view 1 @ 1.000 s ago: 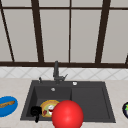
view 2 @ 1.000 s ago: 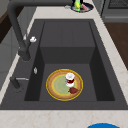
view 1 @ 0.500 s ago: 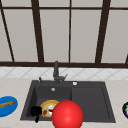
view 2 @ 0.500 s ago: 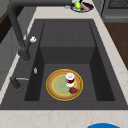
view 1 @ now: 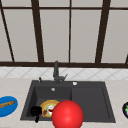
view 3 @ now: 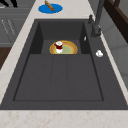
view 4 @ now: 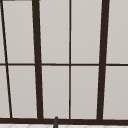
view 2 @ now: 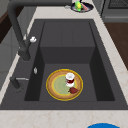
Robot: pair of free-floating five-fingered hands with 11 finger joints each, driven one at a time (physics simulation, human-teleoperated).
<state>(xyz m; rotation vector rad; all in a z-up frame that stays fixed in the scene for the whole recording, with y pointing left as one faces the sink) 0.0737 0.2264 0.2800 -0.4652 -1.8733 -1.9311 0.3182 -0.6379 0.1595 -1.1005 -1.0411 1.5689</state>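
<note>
Your left hand (view 1: 36, 112) hangs at the front left corner of the sink (view 1: 105, 100) in the front view, just left of the yellow plate (view 1: 47, 106). It shows as a dark knot with a part pointing down over the sink's front rim; whether it is clenched or released cannot be told, and no contact with any object is visible.

A large red ball (view 1: 67, 115) sits low in the front view, in front of the sink's front edge, covering part of the yellow plate from that camera.

Containers:
- The sink has a deep left basin and a shallower ribbed right section (view 3: 58, 77). The faucet (view 1: 56, 71) stands at the back rim.
- The yellow plate (view 2: 56, 86) lies flat on the basin floor. On it stand a small white cup (view 2: 70, 78) with dark red contents and, touching the plate just beside the cup, a red strawberry-like piece (view 2: 74, 90).
- On the tabletop (view 3: 72, 8) left of the sink, a blue plate (view 1: 7, 106) carries 1 brown elongated item (view 3: 49, 5).
- On the tabletop right of the sink, a dark plate (view 2: 81, 6) holds green and reddish food, well apart from the hand.
</note>
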